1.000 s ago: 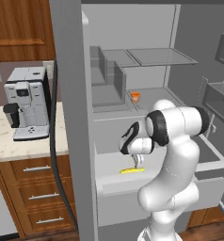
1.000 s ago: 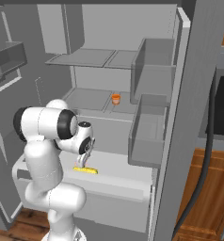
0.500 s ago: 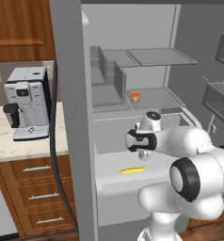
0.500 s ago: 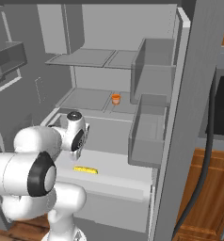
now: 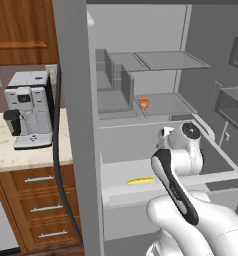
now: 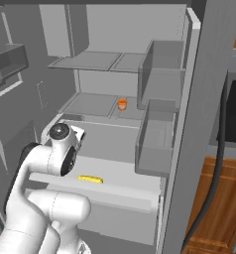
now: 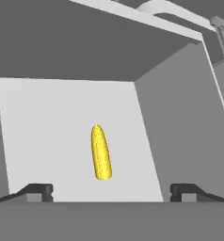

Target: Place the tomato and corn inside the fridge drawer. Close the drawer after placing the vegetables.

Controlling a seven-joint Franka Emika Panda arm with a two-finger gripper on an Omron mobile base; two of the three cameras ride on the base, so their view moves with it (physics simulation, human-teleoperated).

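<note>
Corn, short yellow bumpy cob (image 7: 100, 153), lies on floor of wide pale grey-white fridge drawer (image 5: 141, 194), near its front edge; dark two-finger gripper (image 7: 111, 190) spread wide, empty, above it.

No readable text, label, brand or number shows on anything.

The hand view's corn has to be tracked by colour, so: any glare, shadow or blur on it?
Hand view: the corn is evenly lit and sharp-edged on the pale drawer floor, with no glare or shadow visible. Left base view: the corn is small but clear against the drawer.
</note>
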